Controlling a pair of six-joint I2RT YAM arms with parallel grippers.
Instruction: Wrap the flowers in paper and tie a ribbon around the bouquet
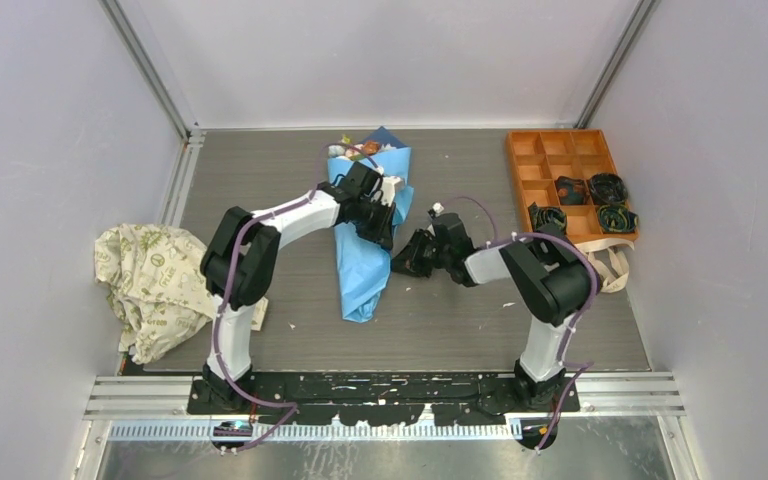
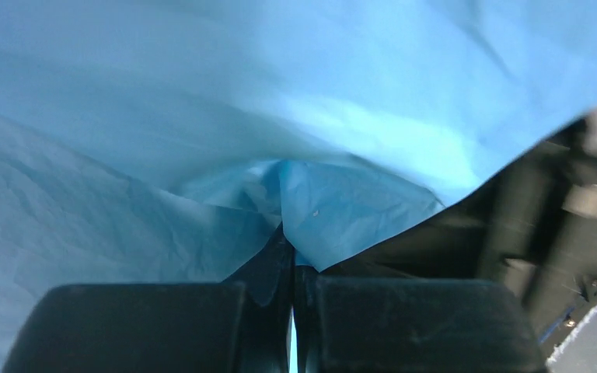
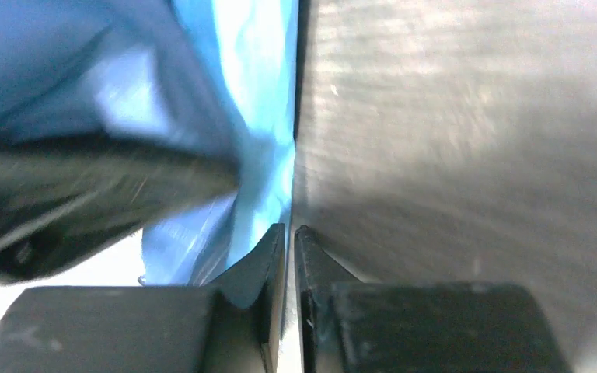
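Light blue paper-cone bouquet (image 1: 360, 275) lies lengthwise mid-surface, wide end toward the far wall, narrow tip toward the arm bases. Pink, orange and blue flowers (image 1: 356, 150) poke out at the wide end, close to the far edge of the grey ribbed surface (image 1: 460, 325). Bare surface shows on both sides of the cone and around its tip. White walls and metal rails close the area left, right and far.

On the cone's far half sits the left end effector (image 1: 382, 230), jaws fully closed with a fold of the paper (image 2: 124, 116) pinched at the tips. Low and just beside the cone's right edge is the right end effector (image 1: 407, 262), jaws nearly together with only a slit. The paper edge runs up to its tips; cannot tell if it is pinched.

Crumpled cream cloth with green print (image 1: 150, 280) lies at the left edge, well apart from the cone. Orange plastic compartment tray (image 1: 557, 133) sits far right, with dark coils (image 1: 608, 188) in its near-right compartments. Floppy beige ribbon (image 1: 615, 268) lies looped just beside the tray's near edge, partly behind the right arm. The paper is thin, creased and matte, with a darker blue face showing at the far point.
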